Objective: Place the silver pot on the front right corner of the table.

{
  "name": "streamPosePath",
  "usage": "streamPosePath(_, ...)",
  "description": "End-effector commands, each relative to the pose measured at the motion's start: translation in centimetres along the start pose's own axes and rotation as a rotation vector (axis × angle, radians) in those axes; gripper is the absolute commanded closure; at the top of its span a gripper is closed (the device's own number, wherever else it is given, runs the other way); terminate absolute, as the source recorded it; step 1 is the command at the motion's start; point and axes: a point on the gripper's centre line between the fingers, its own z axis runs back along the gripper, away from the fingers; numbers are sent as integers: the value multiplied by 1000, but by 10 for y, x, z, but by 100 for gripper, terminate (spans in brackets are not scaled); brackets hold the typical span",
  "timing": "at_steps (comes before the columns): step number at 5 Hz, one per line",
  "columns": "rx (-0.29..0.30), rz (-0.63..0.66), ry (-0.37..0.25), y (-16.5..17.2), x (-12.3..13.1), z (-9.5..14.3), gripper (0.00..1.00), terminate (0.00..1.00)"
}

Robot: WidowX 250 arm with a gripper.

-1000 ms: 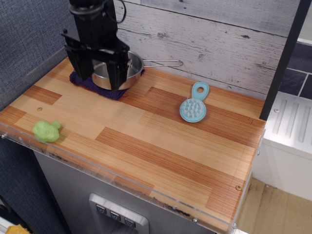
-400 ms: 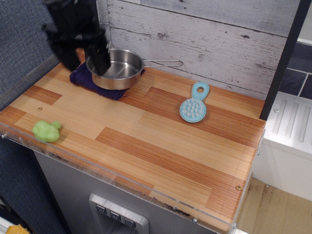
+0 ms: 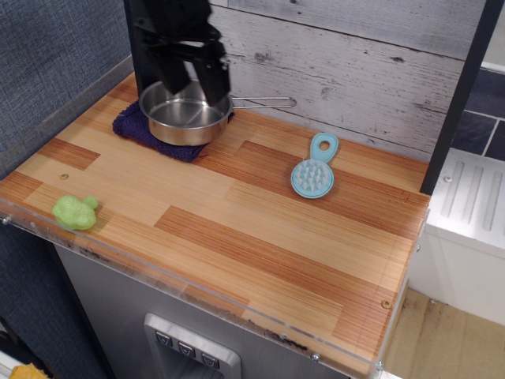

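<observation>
The worktop [image 3: 237, 229] carries the pot [image 3: 183, 117] at its back left, seated on a dark cloth [image 3: 138, 130], handle pointing right along the wall. I judge the pot rigid, light and slippery; the rim offers the firmest hold, the thin handle less. My claw [image 3: 193, 79] hangs over the pot's back rim, jaws spread and holding nothing.

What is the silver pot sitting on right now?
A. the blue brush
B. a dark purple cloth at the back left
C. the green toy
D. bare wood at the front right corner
B: the silver pot rests on the dark purple cloth at the table's back left.
</observation>
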Motion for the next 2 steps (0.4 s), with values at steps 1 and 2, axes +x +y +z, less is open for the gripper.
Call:
streamPosePath(1,37,-88,33,1,13,-20,0,0)
streamPosePath(2,47,-115,72,8,10,-34,0,0)
